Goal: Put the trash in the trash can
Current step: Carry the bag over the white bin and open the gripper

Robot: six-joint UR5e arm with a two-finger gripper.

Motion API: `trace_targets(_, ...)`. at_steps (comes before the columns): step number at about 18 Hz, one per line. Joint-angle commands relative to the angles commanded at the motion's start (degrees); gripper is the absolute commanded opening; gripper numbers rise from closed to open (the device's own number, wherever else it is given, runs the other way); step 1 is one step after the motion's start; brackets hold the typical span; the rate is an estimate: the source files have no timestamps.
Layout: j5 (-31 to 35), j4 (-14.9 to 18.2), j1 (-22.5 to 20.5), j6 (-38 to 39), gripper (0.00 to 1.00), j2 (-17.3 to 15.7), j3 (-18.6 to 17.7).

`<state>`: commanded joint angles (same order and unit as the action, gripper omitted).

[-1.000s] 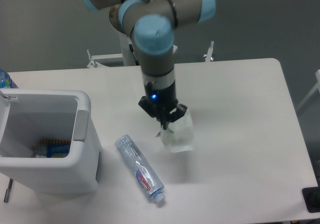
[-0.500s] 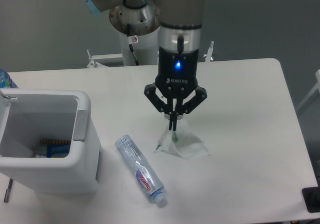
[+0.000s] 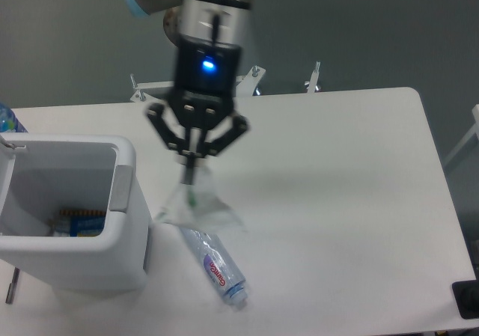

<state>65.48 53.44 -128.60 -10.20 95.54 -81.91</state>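
Wrapper (image 3: 196, 205) hangs pinched by its top corner in our closed gripper (image 3: 191, 168), lifted above the table so it clears the bottle (image 3: 214, 263) beneath us and the trash can (image 3: 126, 186) rim beside us.

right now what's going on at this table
The arm's gripper is shut on the plastic wrapper, which hangs off the table between the spot where it lay and the white bin. It has been carried left toward the bin over the last second. The crushed bottle lies on the table just below it, not picked up yet.
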Motion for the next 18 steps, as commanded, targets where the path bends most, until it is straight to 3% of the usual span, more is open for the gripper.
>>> trace_targets(2, 0.1, 0.0, 4.7, 0.0, 0.00, 0.0, -0.9)
trace_targets(5, 0.1, 0.0, 7.9, 0.3, 0.00, 0.1, -1.3)
trace_targets(6, 0.2, 0.0, 8.5, 0.2, 0.07, 0.1, -1.6)
trace_targets(8, 0.1, -0.3, 8.7, -0.7, 0.63, 0.1, -1.7)
trace_targets(9, 0.2, -0.3, 8.7, -0.7, 0.85, 0.3, -1.6)
trace_targets(10, 0.2, -0.2, 8.7, -0.3, 0.98, 0.2, -1.8)
trace_targets(16, 0.2, -0.4, 8.2, 2.8, 1.00, -0.5, -3.1)
trace_targets(18, 0.5, -0.3, 5.5, 2.9, 1.00, -0.6, -3.3)
